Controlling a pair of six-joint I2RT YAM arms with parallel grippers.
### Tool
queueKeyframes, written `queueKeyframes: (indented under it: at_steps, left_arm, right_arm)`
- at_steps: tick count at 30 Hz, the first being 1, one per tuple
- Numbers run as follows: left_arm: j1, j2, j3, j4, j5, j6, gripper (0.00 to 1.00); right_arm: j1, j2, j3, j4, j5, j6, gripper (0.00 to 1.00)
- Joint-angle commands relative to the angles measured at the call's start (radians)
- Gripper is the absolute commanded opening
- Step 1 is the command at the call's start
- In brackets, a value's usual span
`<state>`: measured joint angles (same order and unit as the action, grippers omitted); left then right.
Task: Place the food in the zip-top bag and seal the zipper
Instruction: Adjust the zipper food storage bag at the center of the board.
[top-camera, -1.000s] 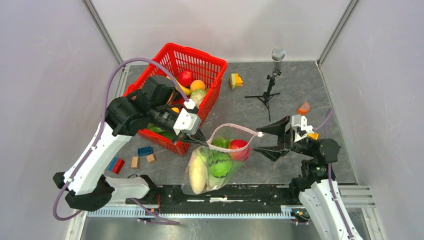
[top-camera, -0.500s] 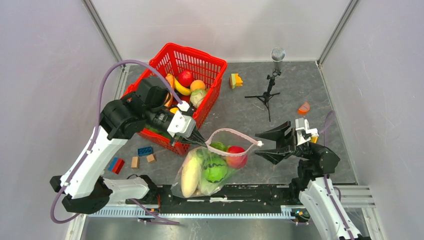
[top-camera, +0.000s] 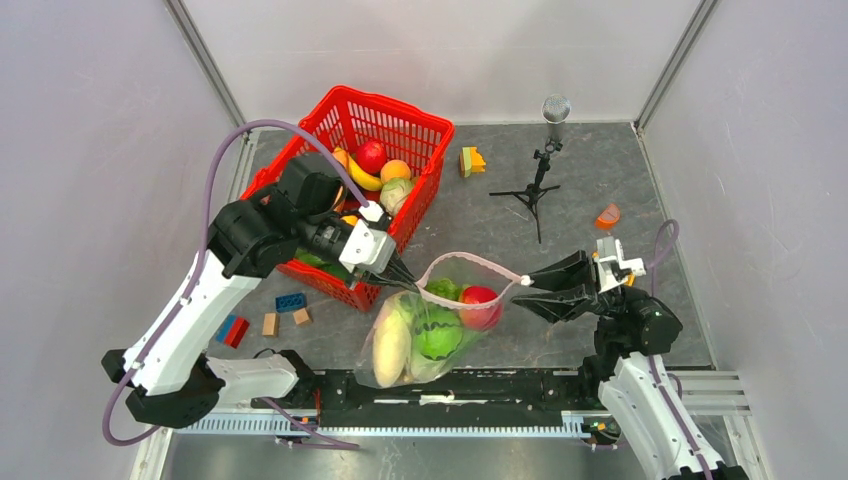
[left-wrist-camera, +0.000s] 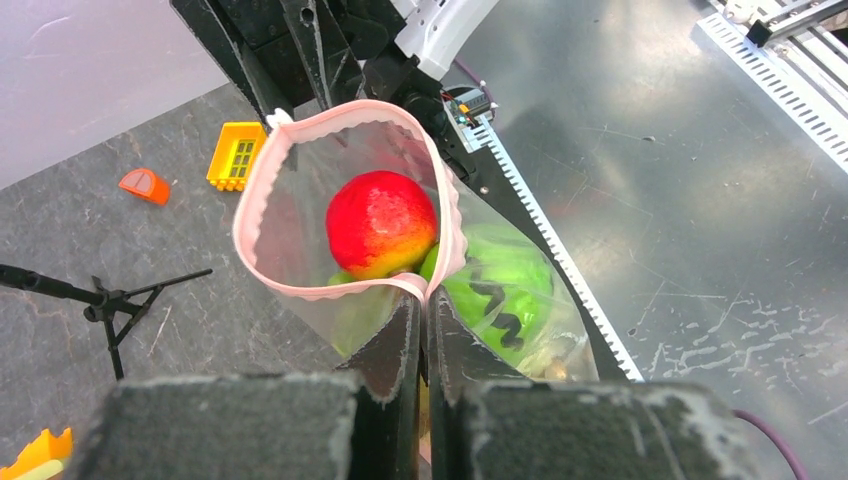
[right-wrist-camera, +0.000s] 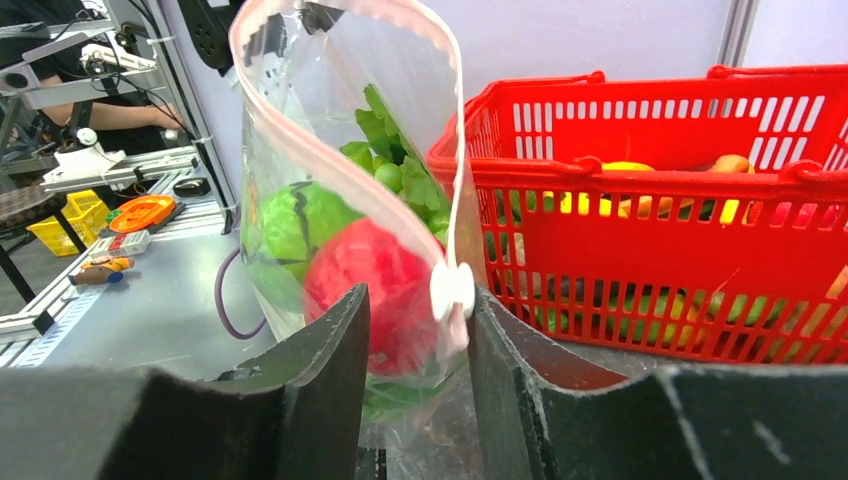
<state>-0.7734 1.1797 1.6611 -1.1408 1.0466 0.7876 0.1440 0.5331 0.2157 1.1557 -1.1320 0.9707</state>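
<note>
The zip-top bag (top-camera: 430, 325) hangs between my two grippers with its mouth gaping. Inside lie a cream-white vegetable (top-camera: 390, 340), green lettuce (top-camera: 437, 332) and a round red fruit (top-camera: 480, 305). The pink zipper (top-camera: 470, 260) loops open above them. My left gripper (top-camera: 406, 284) is shut on the zipper's left end (left-wrist-camera: 420, 285). My right gripper (top-camera: 520, 286) straddles the other end. Its jaws stand apart, and the white slider (right-wrist-camera: 452, 290) touches the right finger (right-wrist-camera: 510, 350). A gap shows at the left finger (right-wrist-camera: 335, 350). The red fruit (left-wrist-camera: 380, 222) sits just under the mouth.
A red mesh basket (top-camera: 425, 125) holding more toy produce stands behind the left arm. A microphone on a small tripod (top-camera: 540, 180) stands at the back. Blue and wooden blocks (top-camera: 285, 310) lie at the left, a yellow toy (top-camera: 472, 160) and an orange piece (top-camera: 607, 215) farther back.
My right gripper has moved in onto the bag's slider end and its jaws have narrowed around it. The left gripper has kept its grip, and the bag has shifted slightly.
</note>
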Motion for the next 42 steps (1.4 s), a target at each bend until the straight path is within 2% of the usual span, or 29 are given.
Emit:
queueKeyframes:
  at_steps: [1,3,7,8,11,13,17,23,26,27,30,33,36,38,42]
  left_arm:
    - [0.0,-0.021,-0.004,0.098,0.05,-0.036,0.02]
    - [0.0,-0.028,-0.013,0.115,0.05,-0.048,0.02]
    - [0.0,-0.036,-0.02,0.139,0.051,-0.06,0.02]
    - [0.001,-0.038,-0.02,0.14,0.05,-0.06,0.02]
    - [0.0,-0.04,-0.021,0.147,0.05,-0.063,0.02]
    - [0.0,-0.041,-0.021,0.148,0.053,-0.063,0.02]
    - [0.0,-0.045,-0.024,0.157,0.056,-0.067,0.02]
    - [0.0,-0.045,-0.035,0.173,0.061,-0.076,0.02]
    - [0.0,-0.047,-0.037,0.176,0.061,-0.079,0.02]
    - [0.0,-0.049,-0.036,0.177,0.059,-0.079,0.02]
    - [0.0,-0.052,-0.036,0.177,0.055,-0.077,0.02]
    - [0.0,-0.059,-0.043,0.196,0.05,-0.088,0.02]
    - [0.0,-0.07,-0.055,0.22,0.053,-0.099,0.02]
    - [0.001,-0.073,-0.057,0.223,0.056,-0.101,0.02]
    - [0.0,-0.072,-0.056,0.23,0.059,-0.104,0.02]
  right_arm:
    - [0.006,0.006,0.001,0.121,0.011,0.059,0.43]
    - [0.006,0.005,0.003,0.099,0.012,0.047,0.38]
    - [0.006,-0.011,0.013,-0.019,0.01,-0.028,0.39]
    - [0.006,-0.02,0.016,-0.048,0.009,-0.049,0.42]
    - [0.005,-0.046,0.034,-0.199,0.018,-0.147,0.59]
    - [0.006,-0.057,0.047,-0.3,0.03,-0.215,0.63]
    - [0.008,-0.055,0.044,-0.265,0.044,-0.187,0.57]
    - [0.018,-0.013,0.017,0.009,0.062,-0.004,0.49]
    - [0.024,0.006,0.006,0.073,0.065,0.04,0.45]
    - [0.025,0.008,0.004,0.075,0.065,0.041,0.42]
    - [0.025,0.001,-0.001,0.052,0.065,0.026,0.43]
    - [0.027,-0.023,0.012,-0.07,0.07,-0.051,0.5]
    - [0.026,-0.045,0.041,-0.224,0.072,-0.148,0.51]
    - [0.028,-0.052,0.045,-0.243,0.072,-0.16,0.51]
    - [0.032,-0.05,0.045,-0.218,0.077,-0.145,0.43]
